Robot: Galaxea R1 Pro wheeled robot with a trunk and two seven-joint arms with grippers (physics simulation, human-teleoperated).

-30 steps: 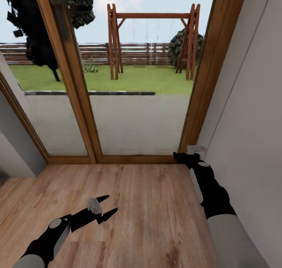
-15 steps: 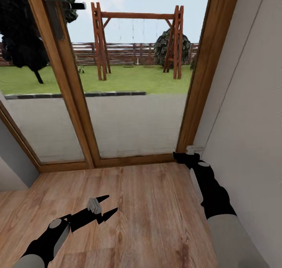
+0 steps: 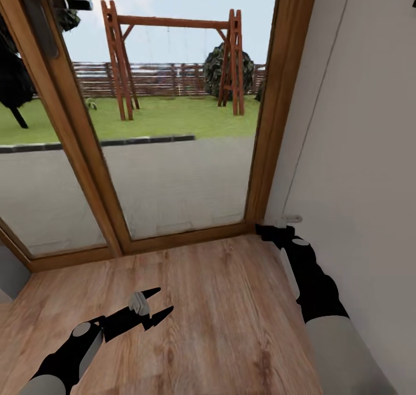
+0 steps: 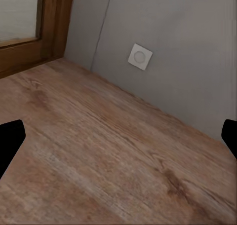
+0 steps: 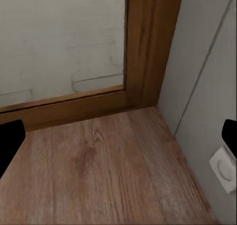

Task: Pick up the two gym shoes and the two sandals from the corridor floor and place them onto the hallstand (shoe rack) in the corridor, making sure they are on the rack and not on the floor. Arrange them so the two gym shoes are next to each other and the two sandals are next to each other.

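Note:
The corridor floor (image 3: 225, 302) of light wood planks lies ahead, bare where I see it. The gym shoes, the sandals and the hallstand are out of view. My left gripper (image 3: 165, 300) hangs low over the planks at the lower left, open, with nothing between its fingers; in the left wrist view (image 4: 118, 138) its two dark tips stand far apart over the floor (image 4: 108, 180). My right gripper (image 3: 267, 231) reaches toward the corner by the door frame, and its wrist view (image 5: 118, 136) shows the tips wide apart and empty.
A glazed door in a wooden frame (image 3: 268, 123) closes the corridor's end, with a garden and swing frame beyond. A white wall (image 3: 364, 164) runs close along the right, with a small white wall plate (image 3: 290, 218) near the floor (image 5: 224, 168).
The whole picture has slid left, so the camera has turned right toward the wall. Both arms keep the same pose in the view.

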